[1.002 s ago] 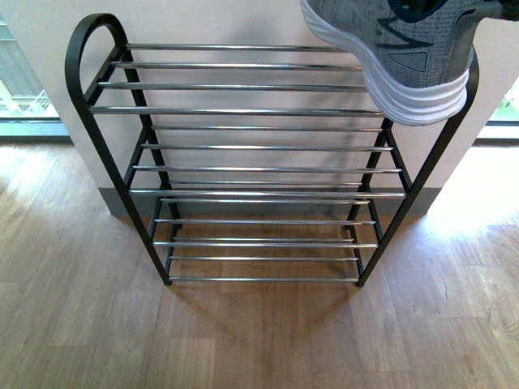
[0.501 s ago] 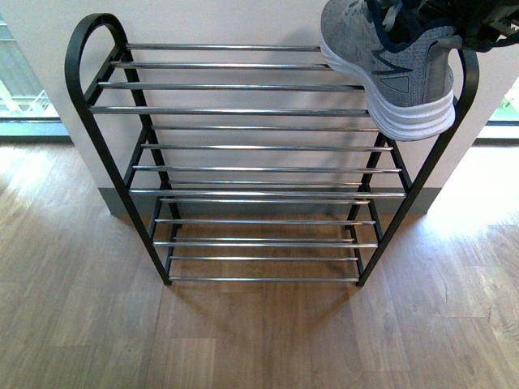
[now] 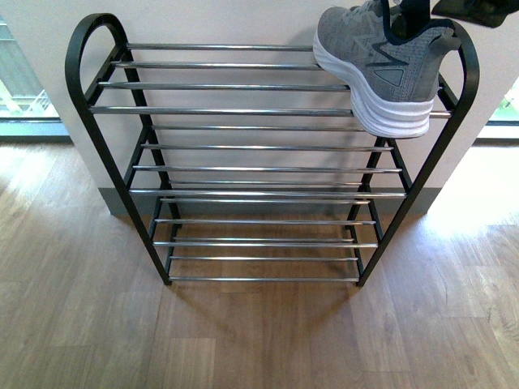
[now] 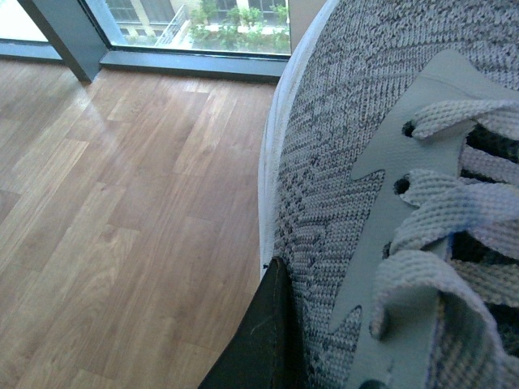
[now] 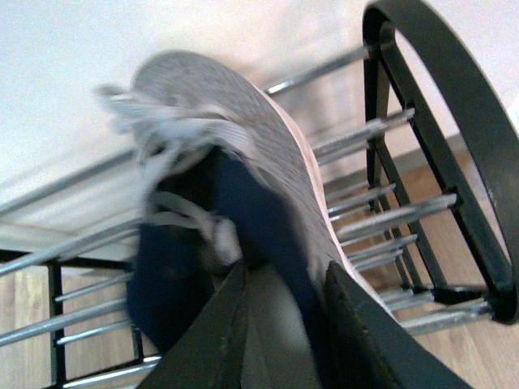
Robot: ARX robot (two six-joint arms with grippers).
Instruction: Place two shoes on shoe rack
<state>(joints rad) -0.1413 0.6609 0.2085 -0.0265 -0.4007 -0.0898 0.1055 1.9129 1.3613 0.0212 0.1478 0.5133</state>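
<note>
Left claw, left wrist view: only one black finger in frame, pressed flat against the knit side of the first grey knit sneaker with white sole edge and grey laces. Other finger out of frame, so cannot tell how far spread, or whether a full pinch. Sneaker close to the camera, filling the shot, above a light brown wood plank floor. Grey-framed window at the floor's far edge.

Front view, left to right: low black metal shoe rack with arched side frames, standing on the plank floor against a pale wall. Four tiers of thin chrome rods. At the right end of the top tier: second grey knit sneaker with thick white sole, navy collar lining and dark zigzag side mark. Toe toward the wall, angled left; heel toward the camera, just beside the right arch. Sole over the rods, heel end covering the front rod and poking past it. Cannot tell whether fully resting.

Right claw, right wrist view, blurred: two black fingers parted, close to the heel wall of the second sneaker. Both fingers apparently clear of the sneaker. Right arch and rod ends just beside the sneaker.
</note>
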